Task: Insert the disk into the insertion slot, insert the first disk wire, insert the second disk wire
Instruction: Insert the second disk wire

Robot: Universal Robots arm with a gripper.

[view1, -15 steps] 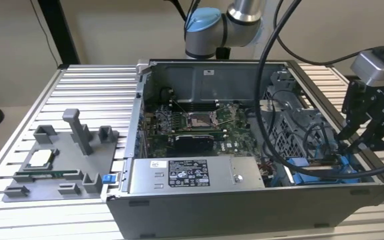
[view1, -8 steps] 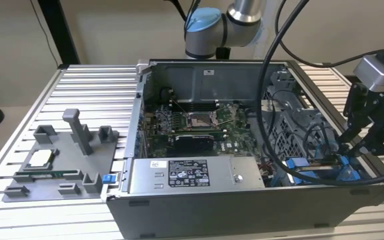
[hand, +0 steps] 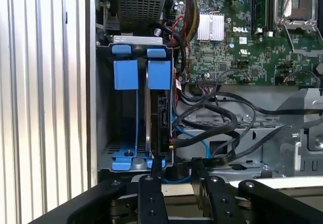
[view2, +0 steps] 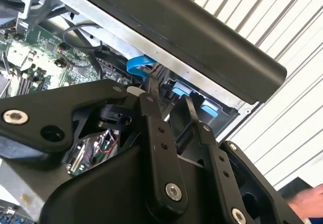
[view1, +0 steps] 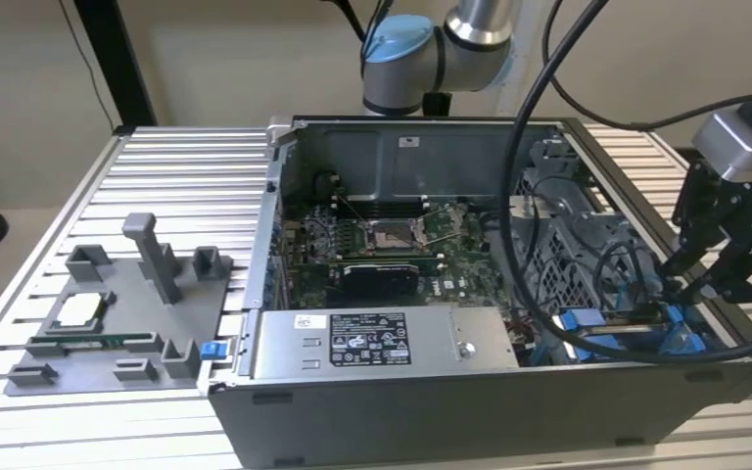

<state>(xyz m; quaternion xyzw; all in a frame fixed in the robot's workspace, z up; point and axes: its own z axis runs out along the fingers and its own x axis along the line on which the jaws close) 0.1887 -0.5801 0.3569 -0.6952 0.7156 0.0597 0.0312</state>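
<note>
You see the ribbed metal table (view1: 167,157) carrying an open computer case (view1: 481,411) across the middle of the exterior view. A grey fixture tray (view1: 82,367) lies at lower left, and a labelled power-supply box (view1: 454,343) sits along the case's near edge. Your gripper (view1: 689,284) hangs at the right of that view, over the case's lower-right corner. In both wrist views its fingers (hand: 156,166) stand parted (view2: 170,97), with nothing clearly clamped between them. Close ahead of the fingertips is the insertion slot (hand: 125,75), grey metal with blue rails. The disk (hand: 162,125) stands edge-on inside it in its blue carrier. Black cables (hand: 217,120) and a thin blue wire (hand: 189,133) loop beside the disk, near the fingers.
</note>
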